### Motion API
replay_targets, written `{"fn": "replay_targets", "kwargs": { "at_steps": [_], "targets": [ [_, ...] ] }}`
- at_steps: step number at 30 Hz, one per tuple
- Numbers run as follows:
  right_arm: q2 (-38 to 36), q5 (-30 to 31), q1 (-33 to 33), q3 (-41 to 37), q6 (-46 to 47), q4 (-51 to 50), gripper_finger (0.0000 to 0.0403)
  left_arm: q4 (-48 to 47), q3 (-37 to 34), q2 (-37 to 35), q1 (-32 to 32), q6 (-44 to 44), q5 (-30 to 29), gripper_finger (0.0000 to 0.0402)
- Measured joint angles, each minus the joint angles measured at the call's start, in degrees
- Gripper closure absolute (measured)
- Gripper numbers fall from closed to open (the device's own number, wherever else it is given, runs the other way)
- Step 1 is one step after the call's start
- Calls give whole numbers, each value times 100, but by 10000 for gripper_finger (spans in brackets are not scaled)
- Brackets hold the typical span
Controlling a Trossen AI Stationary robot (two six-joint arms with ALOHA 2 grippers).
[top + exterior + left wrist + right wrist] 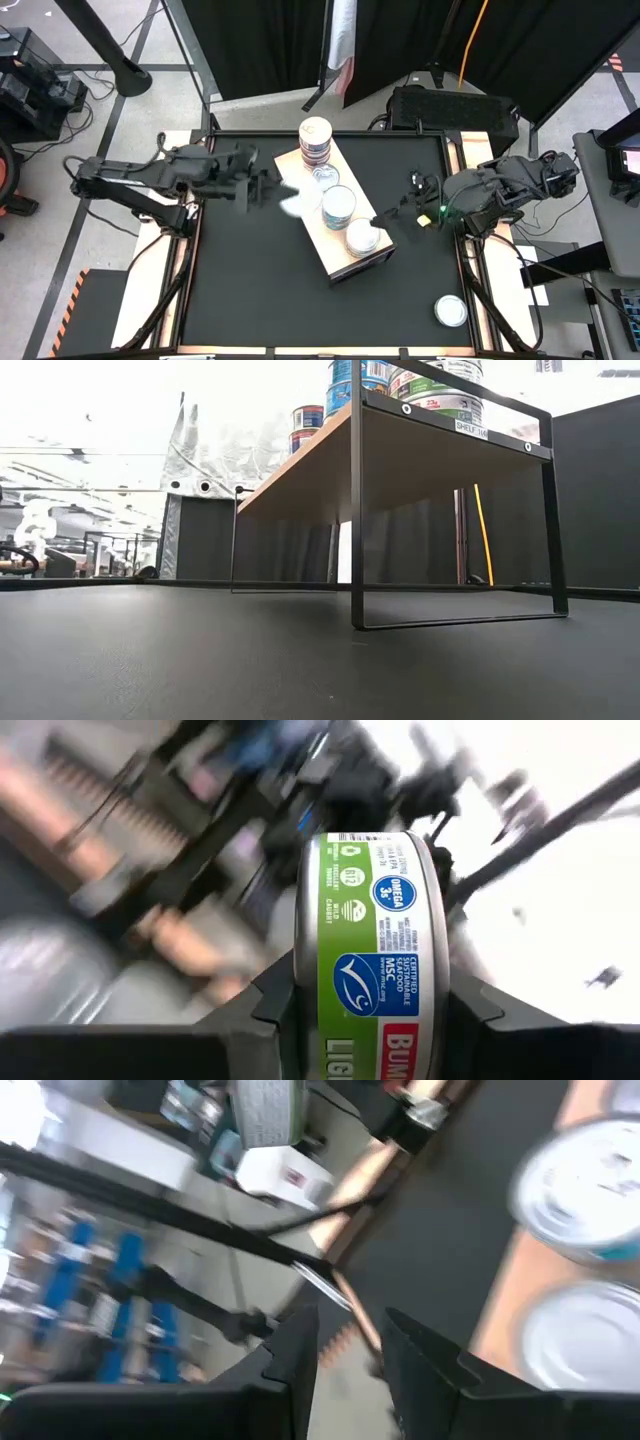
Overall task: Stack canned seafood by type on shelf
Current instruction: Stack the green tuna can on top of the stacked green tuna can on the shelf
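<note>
A short round green-labelled tin [372,960] is clamped on edge between the left gripper [370,1020] fingers, presumably for stacking on the pale wooden shelf [322,235], while the right gripper [350,1345], empty and nearly closed, is held beside it

Even overhead light falls on the black bench [260,300] in the high view; its matte top gives almost no glare and soft, faint shadows. The tin tops on the shelf [335,262] shine pale, and 1 smeared white patch beside the shelf is motion blur. The low view is heavily backlit: the room behind is blown out to white at upper left, while the underside of the shelf stays shaded. The left wrist view keeps the tin [375,950] sharp, its label readable, against a streaked, blurred background. The right wrist view is blurred throughout, tin tops [585,1175] smeared and overexposed.
</note>
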Motion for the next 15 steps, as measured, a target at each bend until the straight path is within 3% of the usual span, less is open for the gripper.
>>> {"fn": "replay_targets", "kwargs": {
  "at_steps": [4,9,15],
  "targets": [
    [0,50,-120,0,207,675,275,1519,79,541,-44,-480,-245,263],
    [-11,44,-152,0,283,1030,208,1746,405,1299,-206,-1031,-240,263],
    [-10,38,-145,0,488,835,115,1828,852,1880,-397,-1054,-326,263]
  ]
}}
